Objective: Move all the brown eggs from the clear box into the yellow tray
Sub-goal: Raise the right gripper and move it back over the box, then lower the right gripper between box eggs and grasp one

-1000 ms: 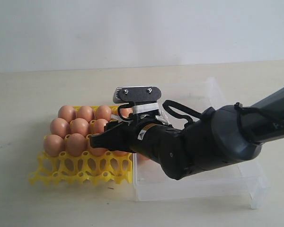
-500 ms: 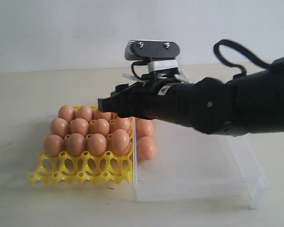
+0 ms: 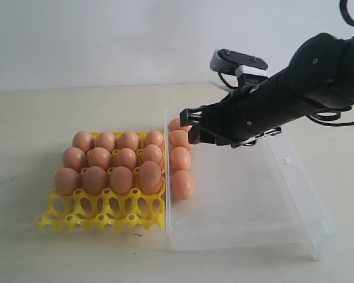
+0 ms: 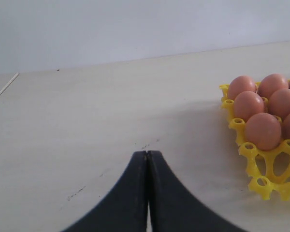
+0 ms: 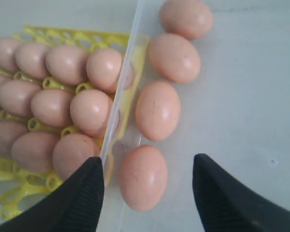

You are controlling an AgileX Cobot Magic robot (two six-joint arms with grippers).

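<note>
The right gripper (image 3: pixel 191 125) hangs spread and empty above the box (image 3: pixel 248 234), over the four eggs (image 3: pixel 182 184) lined up just beside its left wall. Twelve more fill the far three rows of the tray (image 3: pixel 100 217) just left of the box, and the left gripper (image 4: pixel 146 153) is pressed together over the table (image 4: pixel 87 121). With these eggs so close to the wall and to each other, a descending finger may strike the wall or nudge a neighbour, so an egg could roll, slip or crack.
</note>
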